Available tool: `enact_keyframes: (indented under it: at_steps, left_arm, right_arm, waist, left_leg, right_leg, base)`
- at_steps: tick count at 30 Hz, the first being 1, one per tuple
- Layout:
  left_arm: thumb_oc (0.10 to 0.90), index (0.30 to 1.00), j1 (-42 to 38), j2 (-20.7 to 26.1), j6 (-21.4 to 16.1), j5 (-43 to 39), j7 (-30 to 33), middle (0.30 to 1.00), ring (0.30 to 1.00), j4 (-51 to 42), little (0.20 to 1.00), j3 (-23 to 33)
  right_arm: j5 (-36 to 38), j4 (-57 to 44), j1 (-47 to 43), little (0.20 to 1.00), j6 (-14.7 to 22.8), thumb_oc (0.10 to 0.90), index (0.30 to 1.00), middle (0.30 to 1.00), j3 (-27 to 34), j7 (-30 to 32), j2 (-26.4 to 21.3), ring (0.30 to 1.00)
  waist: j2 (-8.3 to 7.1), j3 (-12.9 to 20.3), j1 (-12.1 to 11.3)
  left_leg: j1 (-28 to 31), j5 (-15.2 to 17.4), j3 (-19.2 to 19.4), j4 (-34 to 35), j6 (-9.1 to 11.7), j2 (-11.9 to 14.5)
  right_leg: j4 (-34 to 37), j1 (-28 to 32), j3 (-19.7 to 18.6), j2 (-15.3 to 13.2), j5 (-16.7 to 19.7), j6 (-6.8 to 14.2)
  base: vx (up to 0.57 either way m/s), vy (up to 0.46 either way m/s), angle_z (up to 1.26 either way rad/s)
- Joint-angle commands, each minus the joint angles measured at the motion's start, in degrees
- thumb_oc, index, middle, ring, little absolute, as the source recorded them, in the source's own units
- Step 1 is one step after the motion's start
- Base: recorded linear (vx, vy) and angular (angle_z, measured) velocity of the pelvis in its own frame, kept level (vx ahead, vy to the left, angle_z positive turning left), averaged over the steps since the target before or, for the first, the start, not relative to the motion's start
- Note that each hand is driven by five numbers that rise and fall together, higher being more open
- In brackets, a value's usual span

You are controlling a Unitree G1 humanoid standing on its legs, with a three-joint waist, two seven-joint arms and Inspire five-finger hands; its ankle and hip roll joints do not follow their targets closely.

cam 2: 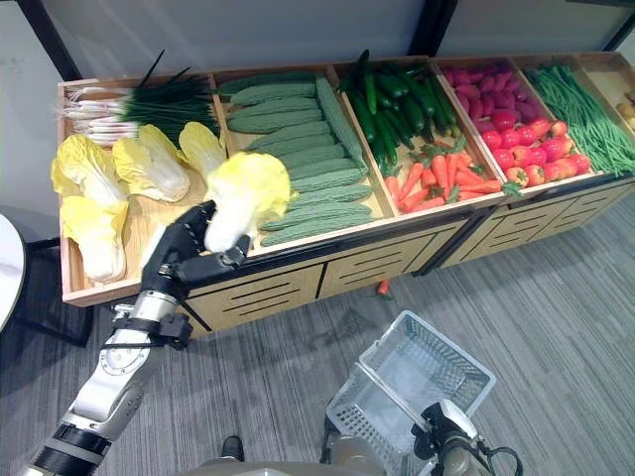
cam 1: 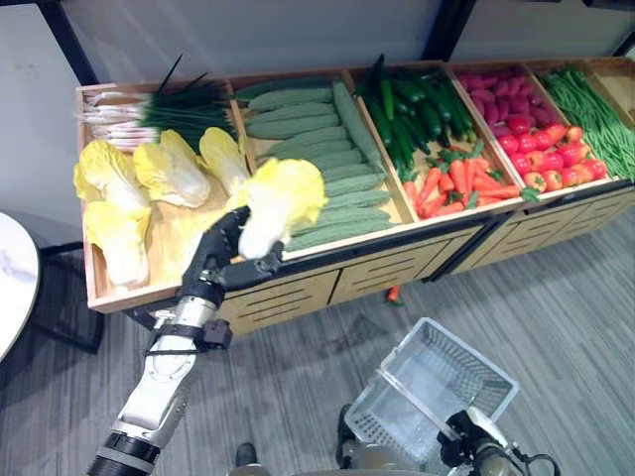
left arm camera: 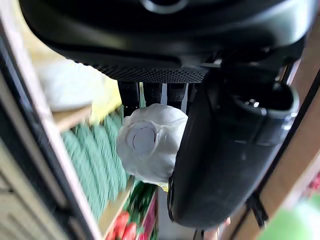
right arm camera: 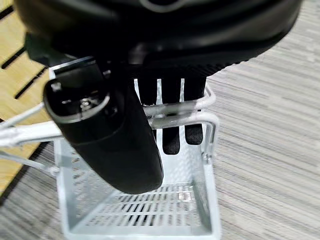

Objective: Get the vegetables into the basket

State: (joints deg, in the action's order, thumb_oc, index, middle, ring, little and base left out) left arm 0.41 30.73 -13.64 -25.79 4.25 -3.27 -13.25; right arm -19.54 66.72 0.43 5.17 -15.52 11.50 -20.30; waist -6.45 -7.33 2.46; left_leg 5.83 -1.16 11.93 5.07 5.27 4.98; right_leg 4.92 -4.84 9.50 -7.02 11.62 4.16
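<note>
Grey plank flooring runs under a long wooden produce stand, its top split by dividers into compartments. At the stand's left end lie napa cabbages with scallions along the back edge; the next compartment holds ridged green gourds, then cucumbers over carrots, then red apples with radishes behind, and green beans at the right end. One carrot lies on the floor below the front edge.

The left hand is clenched around the pale stem end of one napa cabbage; the left wrist view shows the cut white base pinched between thumb and fingers. The firm base probably gives a surer hold than the loose yellow leaves, which fan out above the hand. This cabbage is lifted clear, over the divider between the cabbage and gourd compartments near the front edge.

The plastic basket hangs low before the stand, above the floor, carried by the right hand, whose fingers hook over its handle (the right wrist view looks straight down into it). Its mouth faces up and it is empty, so it seems held ready to receive. I judge the cabbage must next travel down and to the robot's right to reach it.
</note>
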Motion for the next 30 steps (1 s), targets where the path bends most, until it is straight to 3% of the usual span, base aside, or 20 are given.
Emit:
enact_keyframes:
  at_steps: [1,3,6,7,10,11,17,18,22,25,30]
  left_arm:
    - [0.4,0.3,-6.6,1.3,-5.8,0.0,-2.0,0.3,0.3,-7.1,0.3,2.6]
    - [0.4,0.3,-6.7,1.9,-6.0,-0.2,-3.3,0.3,0.3,-7.5,0.3,1.5]
    - [0.4,0.3,-6.2,2.2,-6.7,-0.9,-3.9,0.3,0.3,-7.9,0.3,2.0]
    - [0.4,0.3,-6.3,2.5,-6.7,-1.3,-4.4,0.3,0.3,-8.2,0.3,2.0]
    - [0.4,0.3,-6.9,2.8,-6.5,-1.4,-5.0,0.3,0.3,-8.0,0.3,1.1]
    - [0.4,0.3,-6.7,2.6,-6.1,-1.5,-5.4,0.3,0.3,-8.2,0.3,1.1]
    - [0.4,0.3,-5.7,3.2,-5.8,-0.6,-5.5,0.3,0.3,-8.7,0.3,2.1]
    - [0.4,0.3,-5.3,3.2,-5.6,-0.3,-5.5,0.3,0.3,-8.5,0.3,2.3]
    - [0.4,0.3,-3.5,3.1,-5.7,0.3,-5.9,0.3,0.3,-7.8,0.3,3.9]
    - [0.4,0.3,-3.4,2.4,-5.5,-0.2,-6.3,0.3,0.3,-7.7,0.3,3.8]
    - [0.4,0.3,-3.5,1.0,-5.3,-1.4,-6.9,0.3,0.3,-7.4,0.3,3.0]
  right_arm:
    - [1.1,0.4,-0.3,0.3,0.5,0.4,0.3,0.3,-0.2,0.3,-1.7,0.3]
    - [1.3,-1.6,0.2,0.3,0.7,0.4,0.3,0.3,0.1,0.3,-1.8,0.3]
    - [0.9,-4.0,0.0,0.3,0.8,0.4,0.3,0.3,-0.3,0.1,-2.2,0.3]
    - [1.0,-4.3,0.3,0.3,1.0,0.4,0.3,0.3,0.0,0.1,-2.3,0.3]
    - [1.4,-3.5,1.1,0.3,1.0,0.4,0.3,0.3,0.8,0.3,-2.0,0.3]
    - [1.4,-3.0,1.6,0.3,0.9,0.4,0.3,0.3,1.3,0.3,-2.0,0.3]
    - [1.5,-2.1,1.1,0.3,1.1,0.4,0.3,0.3,1.5,0.6,-2.6,0.3]
    - [1.7,-1.8,0.9,0.3,1.0,0.4,0.3,0.3,1.6,0.6,-2.5,0.3]
    - [1.5,-1.3,0.9,0.3,0.9,0.4,0.3,0.3,1.4,0.7,-2.4,0.3]
    - [1.4,-1.5,1.5,0.3,0.8,0.4,0.3,0.3,1.7,0.6,-3.0,0.3]
    - [1.9,-2.2,2.2,0.3,0.8,0.4,0.3,0.3,2.5,1.1,-4.3,0.3]
  waist:
    - [-2.04,1.9,-0.2]
    - [-2.97,1.1,0.6]
    - [-3.33,0.2,0.6]
    - [-3.24,0.0,0.8]
    - [-2.74,-0.4,0.8]
    - [-1.88,-0.5,0.3]
    - [-0.76,0.2,-1.1]
    - [-0.56,0.6,-1.4]
    - [-0.36,2.0,-2.2]
    - [0.61,2.3,-1.1]
    - [2.41,1.9,0.4]
  left_leg:
    - [0.0,4.0,-2.0,-0.1,-1.5,0.0]
    - [1.4,4.4,-0.6,-0.2,-2.8,-1.5]
    - [1.8,4.6,2.0,-0.7,-3.3,-2.1]
    - [1.6,4.4,2.7,-0.7,-3.5,-2.2]
    - [1.0,4.1,4.4,-0.6,-4.1,-2.3]
    - [0.2,3.8,5.9,-0.9,-4.4,-1.9]
    - [-2.1,2.5,9.9,-1.8,-5.2,-1.4]
    - [-1.5,3.5,9.8,-1.5,-4.7,-1.5]
    - [-1.2,2.7,12.9,-1.2,-3.4,-0.6]
    - [-1.8,0.9,13.5,-1.5,-1.5,1.3]
    - [-1.7,-1.2,14.1,-1.4,0.6,3.5]
  right_leg:
    - [-0.9,1.1,-2.1,-8.0,1.4,9.7]
    - [-3.2,-0.9,-4.9,-8.9,5.1,10.8]
    - [-3.5,-3.6,-7.4,-9.0,10.5,10.8]
    - [-3.5,-4.2,-7.2,-9.3,10.8,10.8]
    - [-6.1,-4.7,-3.8,-10.4,7.9,10.8]
    - [-9.4,-3.4,0.7,-11.0,3.9,9.7]
    - [-17.9,-1.0,5.2,-10.7,-2.8,7.8]
    - [-17.5,0.2,5.8,-10.9,-3.8,8.8]
    - [-11.0,2.6,10.4,-10.2,-3.7,9.1]
    - [-5.7,4.4,10.5,-7.7,-5.7,8.1]
    - [-3.2,5.4,9.9,-5.2,-6.7,6.9]
  base:
    - [-0.04,0.154,-0.18]
    - [-0.09,0.193,-0.19]
    - [-0.12,0.087,-0.63]
    - [-0.15,0.076,-0.83]
    - [-0.17,0.102,-0.53]
    - [-0.19,0.089,-0.24]
    - [-0.15,0.042,-0.31]
    - [-0.01,-0.054,-0.84]
    - [0.0,-0.137,-0.81]
    - [0.0,-0.266,-0.47]
    - [0.0,-0.172,-0.34]
